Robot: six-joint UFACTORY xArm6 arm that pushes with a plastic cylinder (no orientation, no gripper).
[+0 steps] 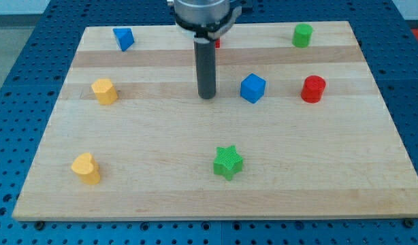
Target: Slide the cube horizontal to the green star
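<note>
A blue cube [252, 88] sits right of the board's centre. A green star [228, 162] lies lower down, near the bottom middle. My tip [207, 96] rests on the board just left of the blue cube, with a small gap between them, and well above the green star.
On the wooden board [161, 197]: a blue block [124, 38] at top left, a green cylinder [302, 35] at top right, a red cylinder [313, 89] right of the cube, a yellow block [105, 91] at left, a yellow heart-like block [86, 168] at bottom left. A red block [217, 43] is mostly hidden behind the rod.
</note>
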